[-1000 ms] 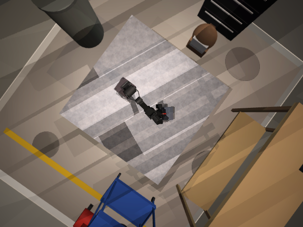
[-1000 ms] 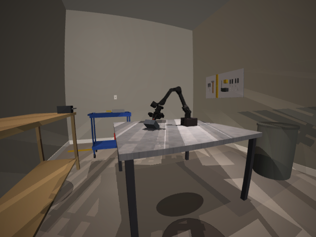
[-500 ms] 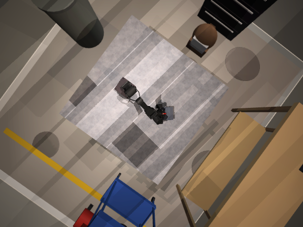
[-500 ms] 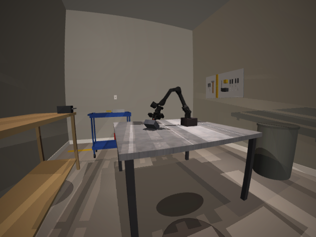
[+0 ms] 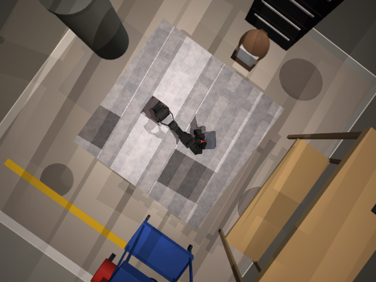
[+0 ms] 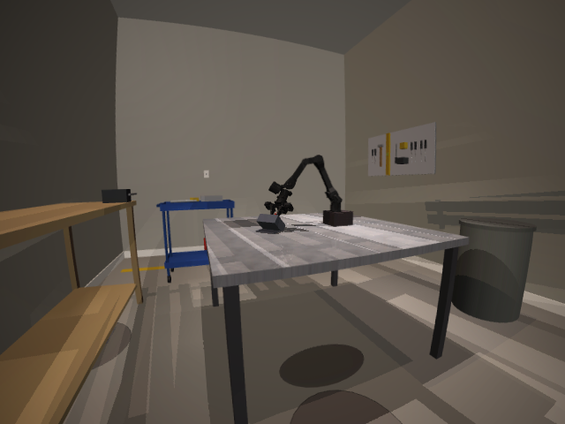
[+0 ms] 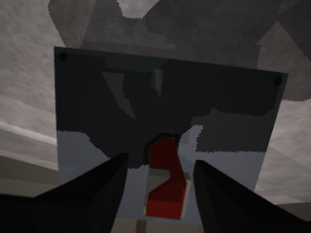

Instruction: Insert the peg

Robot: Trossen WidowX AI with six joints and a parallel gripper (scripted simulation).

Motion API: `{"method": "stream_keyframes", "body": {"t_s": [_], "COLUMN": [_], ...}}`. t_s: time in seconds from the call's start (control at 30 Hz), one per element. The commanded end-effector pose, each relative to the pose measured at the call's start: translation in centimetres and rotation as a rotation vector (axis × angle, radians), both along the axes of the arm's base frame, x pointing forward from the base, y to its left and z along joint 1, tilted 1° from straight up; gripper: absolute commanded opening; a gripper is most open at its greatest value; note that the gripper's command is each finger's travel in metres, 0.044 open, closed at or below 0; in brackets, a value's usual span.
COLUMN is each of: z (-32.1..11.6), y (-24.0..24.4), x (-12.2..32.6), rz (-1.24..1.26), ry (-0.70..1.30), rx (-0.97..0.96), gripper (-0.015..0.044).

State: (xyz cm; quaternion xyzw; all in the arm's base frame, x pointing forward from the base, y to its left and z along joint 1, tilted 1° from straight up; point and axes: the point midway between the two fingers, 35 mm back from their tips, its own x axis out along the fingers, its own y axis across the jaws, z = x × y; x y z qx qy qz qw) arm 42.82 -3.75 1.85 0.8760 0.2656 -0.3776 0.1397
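Observation:
The red peg (image 7: 166, 199) (image 5: 203, 141) has flat sides and stands with its far end in the dark-rimmed hole (image 7: 147, 154) of the sloped panel; how deep it sits is hidden. The grey-blue panel (image 7: 97, 165) (image 5: 211, 140) (image 6: 270, 222) sits on the table. My gripper (image 7: 161, 164) (image 6: 275, 212) is open, with a gap on each side of the peg. Its two dark fingers stand left and right of the peg in the wrist view, close to the panel face. In the top view the arm partly covers the fingers.
The arm's base (image 5: 150, 110) (image 6: 337, 217) is on the table (image 5: 170, 73) (image 6: 346, 246). A blue cart (image 5: 160, 248) (image 6: 196, 205), a wooden shelf (image 5: 291, 182) (image 6: 68, 209) and a grey bin (image 5: 106, 33) (image 6: 493, 268) stand around the table.

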Motion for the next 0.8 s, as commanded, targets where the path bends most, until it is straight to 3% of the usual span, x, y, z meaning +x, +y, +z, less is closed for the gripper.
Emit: {"method": "stream_keyframes", "body": {"t_s": [0.0, 0.2, 0.77], "z": [0.0, 0.4, 2.6], "y": [0.0, -0.2, -1.5], "x": [0.0, -0.2, -1.7], "rz": [0.001, 0.0, -0.004], "ry": [-0.001, 0.0, 0.005], "rx": [0.0, 0.0, -0.003], "gripper": [0.0289, 0.044, 0.044]}}
